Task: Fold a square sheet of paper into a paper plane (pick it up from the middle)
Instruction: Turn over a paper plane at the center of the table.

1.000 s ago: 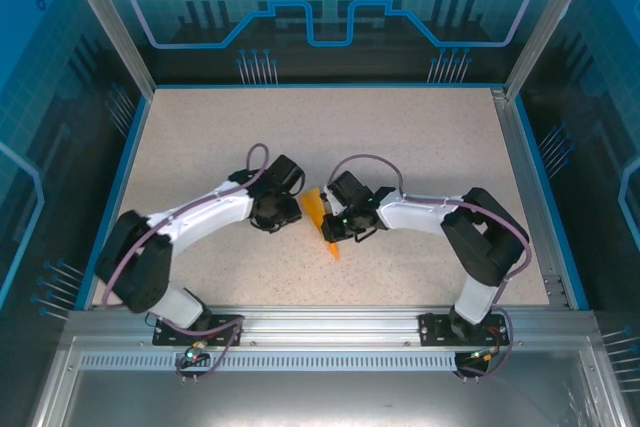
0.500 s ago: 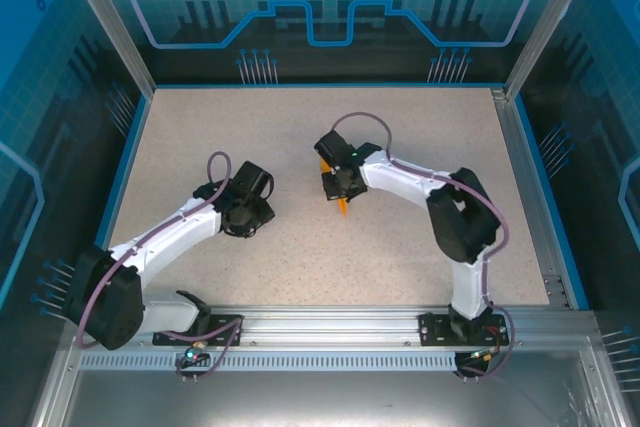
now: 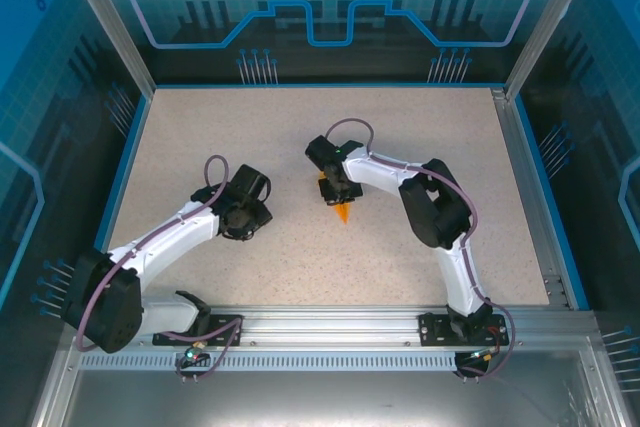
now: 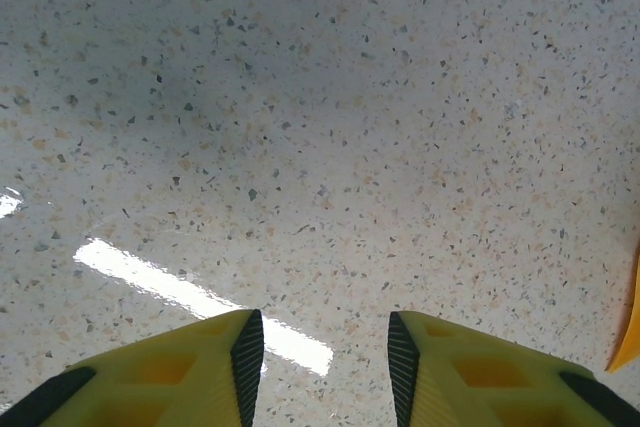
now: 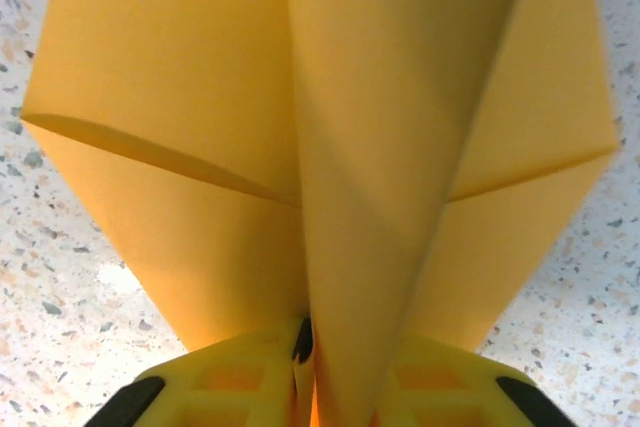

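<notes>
Nearer the speckled worktop's (image 4: 300, 127) far edge than before, we see the right pincer (image 5: 308, 342) opening to let go of the paper plane (image 5: 380, 147), the left pincer (image 4: 325, 332) half open, and blue-lit walls (image 3: 330, 7) around.

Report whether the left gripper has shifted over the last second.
Yes. In the top view the left gripper has drawn back leftward, toward the table's left blue border and away from the paper plane.

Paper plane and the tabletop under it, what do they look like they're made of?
The paper plane: thin orange-yellow paper, matte, going by its sharp creases and folded flaps. The tabletop: likely speckled stone-look laminate or composite, smooth and fairly glossy, since it mirrors a bright light streak.
</notes>
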You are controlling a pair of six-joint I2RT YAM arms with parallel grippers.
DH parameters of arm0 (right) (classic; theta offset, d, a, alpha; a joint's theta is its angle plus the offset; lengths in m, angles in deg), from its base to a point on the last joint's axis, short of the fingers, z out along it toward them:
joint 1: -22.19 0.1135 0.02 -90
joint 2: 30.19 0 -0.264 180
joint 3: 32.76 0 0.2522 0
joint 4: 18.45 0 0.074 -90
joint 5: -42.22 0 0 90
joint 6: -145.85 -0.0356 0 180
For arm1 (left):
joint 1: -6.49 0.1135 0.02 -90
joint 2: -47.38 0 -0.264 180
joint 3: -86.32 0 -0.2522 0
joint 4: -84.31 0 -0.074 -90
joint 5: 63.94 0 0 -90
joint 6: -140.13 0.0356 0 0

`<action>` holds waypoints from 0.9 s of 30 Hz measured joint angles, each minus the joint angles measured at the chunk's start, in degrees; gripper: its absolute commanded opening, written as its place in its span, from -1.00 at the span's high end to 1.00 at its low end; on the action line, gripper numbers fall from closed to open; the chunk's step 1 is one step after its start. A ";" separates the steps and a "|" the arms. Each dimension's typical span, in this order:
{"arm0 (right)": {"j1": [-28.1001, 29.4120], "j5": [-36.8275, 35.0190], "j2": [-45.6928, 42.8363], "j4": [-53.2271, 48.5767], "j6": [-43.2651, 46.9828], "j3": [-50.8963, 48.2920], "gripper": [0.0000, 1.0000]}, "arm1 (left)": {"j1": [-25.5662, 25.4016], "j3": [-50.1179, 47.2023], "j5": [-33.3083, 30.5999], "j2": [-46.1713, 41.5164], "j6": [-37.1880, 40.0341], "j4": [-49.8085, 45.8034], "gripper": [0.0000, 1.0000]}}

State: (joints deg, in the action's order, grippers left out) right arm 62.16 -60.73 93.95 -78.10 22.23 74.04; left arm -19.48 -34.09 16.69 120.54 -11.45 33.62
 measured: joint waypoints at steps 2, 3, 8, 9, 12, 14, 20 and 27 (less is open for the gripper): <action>-0.13 0.13 0.24 -0.22 -0.09 0.33 0.48 | 0.00 0.00 0.15 0.00 0.00 0.04 0.15; -0.17 0.33 0.42 -0.39 -0.22 0.50 0.42 | 0.00 0.00 0.17 0.02 0.00 0.13 0.15; -0.26 0.98 1.49 -1.64 -1.75 1.97 0.32 | 0.00 -0.04 0.42 0.94 0.02 1.09 0.15; -0.26 1.01 1.79 -1.95 -2.34 2.40 0.32 | 0.02 -0.04 0.52 1.20 0.02 1.27 0.15; -0.20 0.96 2.38 -2.84 -4.42 3.34 0.28 | 0.11 -0.04 0.81 1.79 0.04 1.36 0.15; -0.09 0.74 2.54 -3.10 -5.66 3.63 0.37 | 0.15 -0.04 0.87 1.97 0.11 1.38 0.15; 0.24 -0.74 2.54 -4.70 -7.32 4.63 0.16 | 0.26 -0.02 1.22 1.97 0.22 1.38 0.15; 0.26 -1.20 0.20 -6.99 -5.97 5.62 -0.14 | 0.26 0.42 1.18 1.97 1.53 1.22 0.12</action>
State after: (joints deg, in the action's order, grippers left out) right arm 62.42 -61.93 94.15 -85.10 16.26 79.65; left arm -19.22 -33.68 17.87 122.51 -9.92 34.85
